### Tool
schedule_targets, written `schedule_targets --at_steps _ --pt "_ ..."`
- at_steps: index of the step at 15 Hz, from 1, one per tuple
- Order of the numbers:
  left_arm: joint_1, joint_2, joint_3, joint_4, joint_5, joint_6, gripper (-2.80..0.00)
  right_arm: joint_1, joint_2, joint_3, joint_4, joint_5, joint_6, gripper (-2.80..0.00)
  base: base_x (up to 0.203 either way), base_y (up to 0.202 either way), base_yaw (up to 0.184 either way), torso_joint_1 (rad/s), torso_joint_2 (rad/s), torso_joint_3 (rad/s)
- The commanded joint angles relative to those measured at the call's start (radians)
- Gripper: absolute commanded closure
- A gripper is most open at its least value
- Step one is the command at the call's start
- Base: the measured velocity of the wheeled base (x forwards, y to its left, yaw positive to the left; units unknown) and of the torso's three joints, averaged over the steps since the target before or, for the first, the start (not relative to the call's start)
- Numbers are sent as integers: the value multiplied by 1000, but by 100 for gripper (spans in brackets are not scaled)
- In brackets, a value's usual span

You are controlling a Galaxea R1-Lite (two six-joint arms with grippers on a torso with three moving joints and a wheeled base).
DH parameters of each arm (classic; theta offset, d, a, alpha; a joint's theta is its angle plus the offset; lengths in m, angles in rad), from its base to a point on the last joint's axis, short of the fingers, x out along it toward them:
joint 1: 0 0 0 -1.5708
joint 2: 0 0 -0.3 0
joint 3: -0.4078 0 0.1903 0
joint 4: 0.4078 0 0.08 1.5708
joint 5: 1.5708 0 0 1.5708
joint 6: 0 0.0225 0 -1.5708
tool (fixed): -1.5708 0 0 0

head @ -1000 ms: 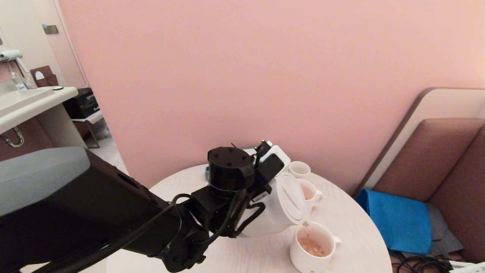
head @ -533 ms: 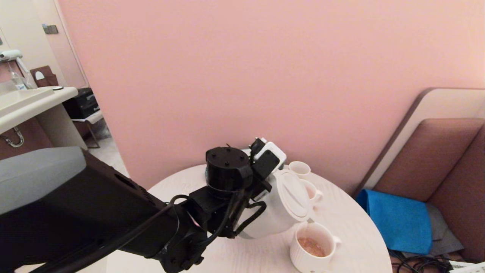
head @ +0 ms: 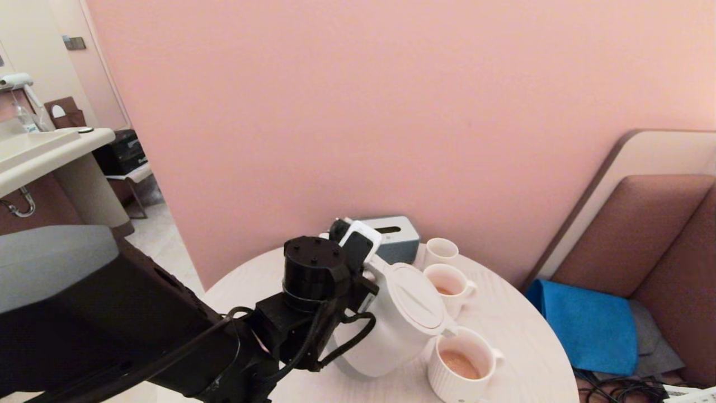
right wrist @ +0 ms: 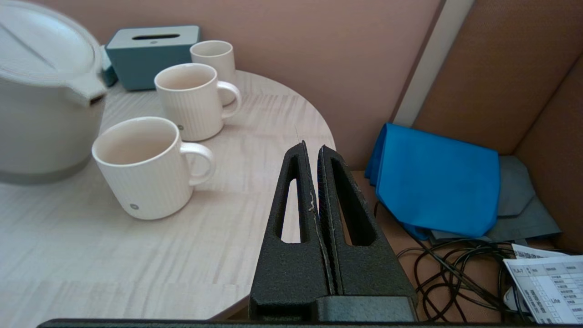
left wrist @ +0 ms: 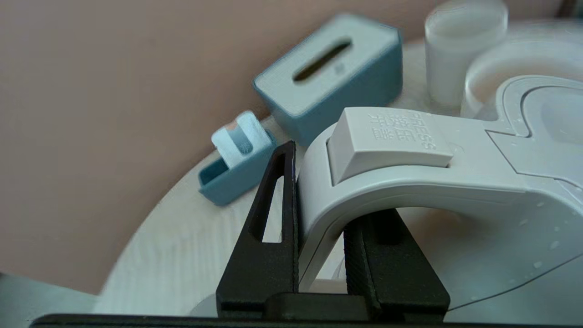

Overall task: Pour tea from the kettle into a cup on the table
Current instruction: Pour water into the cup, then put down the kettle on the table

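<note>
My left gripper [left wrist: 319, 182] is shut on the loop handle of the large white kettle [head: 391, 330], which is still tilted toward the near mug, held over the round pale table [head: 520, 336]. Its spout is just left of the near white mug [head: 461, 364], which holds pale reddish-brown tea [head: 460, 362]. A second alike mug [head: 447, 285] behind it also holds some tea. In the right wrist view the near mug [right wrist: 145, 168] and the kettle [right wrist: 43, 91] stand side by side. My right gripper [right wrist: 312, 148] is shut on nothing, at the table's right edge.
A small handleless white cup [head: 441, 250] and a blue-grey tissue box [head: 391, 238] stand at the back of the table. A small blue holder [left wrist: 234, 168] sits near the wall. Right of the table lie a blue cloth [head: 587, 324], cables [right wrist: 455, 273] and a brown sofa [head: 660, 235].
The kettle has tipped back from its pouring tilt toward upright and moved down and left with my left gripper. The stream into the near mug has stopped; the tissue box now shows.
</note>
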Motion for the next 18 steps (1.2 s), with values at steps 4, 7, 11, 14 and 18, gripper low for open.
schedule_targets --at_steps 4,7,11,14,18 --pt "30 -15 31 -59 43 -176 0 0 1 0 0 0 0 0 0 0 0 0 0 0" --pt "89 -52 75 -58 53 -268 0 0 1 0 0 0 0 0 0 0 0 0 0 0" --pt "227 -162 172 -66 28 -335 0 0 1 0 0 0 0 0 0 0 0 0 0 0" --pt "372 -224 265 -67 -73 -353 0 0 1 0 0 0 0 0 0 0 0 0 0 0" --pt "523 -230 329 -100 -163 -356 0 0 1 0 -1 0 0 0 0 0 0 0 0 0"
